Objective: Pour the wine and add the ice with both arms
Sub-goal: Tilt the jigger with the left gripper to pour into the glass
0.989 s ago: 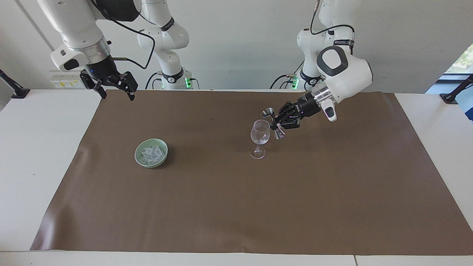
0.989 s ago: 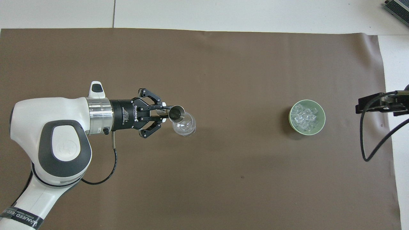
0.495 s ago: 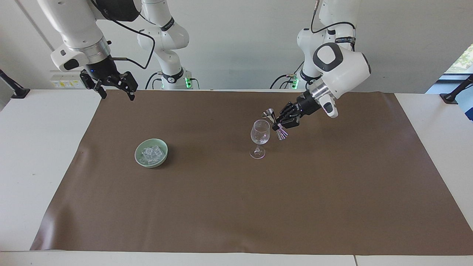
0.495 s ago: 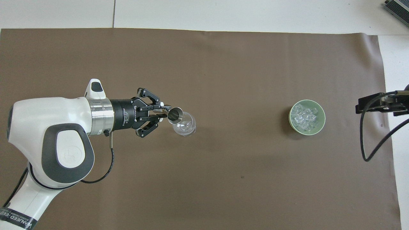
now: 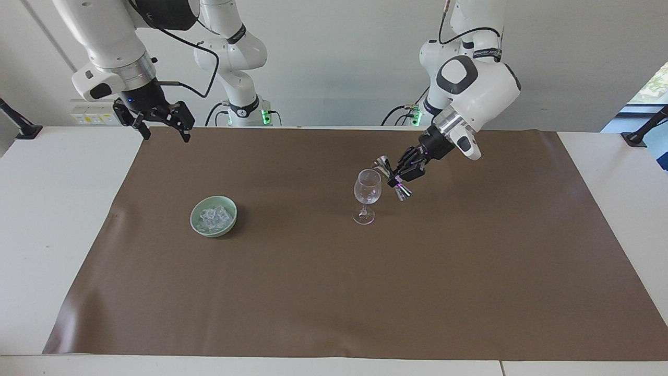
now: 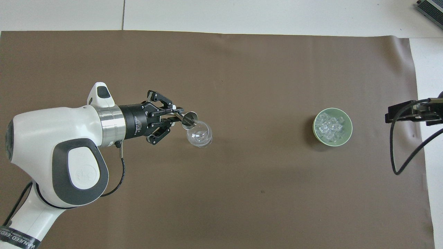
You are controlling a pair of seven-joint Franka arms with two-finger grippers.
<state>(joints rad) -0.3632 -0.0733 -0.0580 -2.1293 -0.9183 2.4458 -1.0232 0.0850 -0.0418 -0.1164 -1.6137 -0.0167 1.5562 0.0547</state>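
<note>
You have two white jointed robot arms (image 5: pixel 472 91) (image 5: pixel 112 49) at the table. On the one brown mat (image 5: pixel 334 292) stands one clear stemmed glass (image 5: pixel 367 194) and one pale green bowl (image 5: pixel 198 225). One small double-ended metal measuring cup (image 5: pixel 392 177) is up in the air. The small clear ice cubes (image 6: pixel 331 126) in the bowl are heaped, so you cannot count them exactly.

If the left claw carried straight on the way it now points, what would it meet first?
Most likely the wine glass: the left claw, shut on a metal jigger, points at its bowl, though depth is uncertain.
</note>
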